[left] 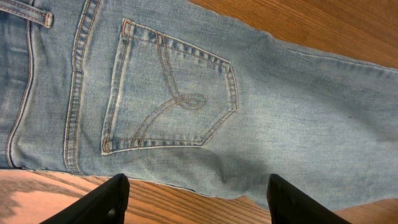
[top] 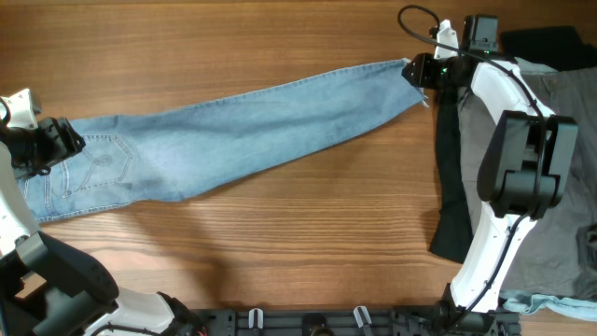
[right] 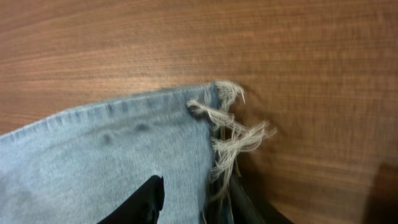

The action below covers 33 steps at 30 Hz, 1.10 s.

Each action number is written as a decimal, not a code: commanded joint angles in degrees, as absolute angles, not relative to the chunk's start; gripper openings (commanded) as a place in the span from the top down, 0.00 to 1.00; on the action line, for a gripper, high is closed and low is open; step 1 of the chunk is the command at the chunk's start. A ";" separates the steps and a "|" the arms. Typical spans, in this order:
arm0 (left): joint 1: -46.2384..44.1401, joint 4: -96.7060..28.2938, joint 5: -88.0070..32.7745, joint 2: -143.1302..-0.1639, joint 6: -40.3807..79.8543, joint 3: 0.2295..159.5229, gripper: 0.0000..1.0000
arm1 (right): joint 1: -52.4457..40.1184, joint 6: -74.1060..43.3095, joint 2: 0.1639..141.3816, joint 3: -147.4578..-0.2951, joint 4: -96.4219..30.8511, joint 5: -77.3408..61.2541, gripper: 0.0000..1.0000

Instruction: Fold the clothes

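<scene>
Brown wooden tabletop [top: 280, 243] bears light-blue denim jeans [top: 233, 126]; right fingers [right: 146, 199] are closing at the hem, left fingers [left: 106, 202] gape empty; grey-khaki trousers [top: 574, 93] at right edge.

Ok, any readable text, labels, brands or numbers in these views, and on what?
None can be read. The jeans show no label or tag. Their back pocket carries only a decorative stitched swirl, not letters. The wooden table bears no print.

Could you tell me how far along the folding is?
Done: jeans lie stretched out, apparently halved lengthwise. In hand: left end effector open near the back pocket, right end effector at the frayed hem, grip unclear. Left: no crosswise fold yet; grey trousers and black garment lie unfolded.
</scene>
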State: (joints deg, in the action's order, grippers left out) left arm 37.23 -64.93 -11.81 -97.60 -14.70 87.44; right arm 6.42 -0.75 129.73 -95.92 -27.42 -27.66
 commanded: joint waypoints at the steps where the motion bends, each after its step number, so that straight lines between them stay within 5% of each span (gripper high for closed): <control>1: 37.52 -64.97 -11.90 -97.30 -14.33 87.74 0.29 | 4.71 -0.01 128.03 -95.90 -25.65 -30.57 0.96; 5: 37.52 -64.99 -11.90 -97.30 -14.33 87.74 0.29 | 3.53 -0.47 126.96 -97.86 -24.27 -41.12 0.96; 19: 37.50 -64.93 -11.92 -97.30 -14.33 87.74 0.30 | 3.84 -0.78 119.63 -103.57 -21.41 -36.05 0.95; 23: 37.50 -64.99 -11.92 -97.30 -13.61 87.74 0.29 | 3.81 -0.78 120.88 -103.37 -29.19 -20.60 0.45; 25: 37.50 -64.99 -12.14 -97.30 -13.02 87.74 0.28 | 3.84 2.02 122.89 -103.37 -33.78 -17.41 0.30; 33: 37.50 -64.97 -12.12 -97.30 -13.04 87.74 0.25 | 5.39 0.86 130.61 -102.41 -41.95 -18.63 0.49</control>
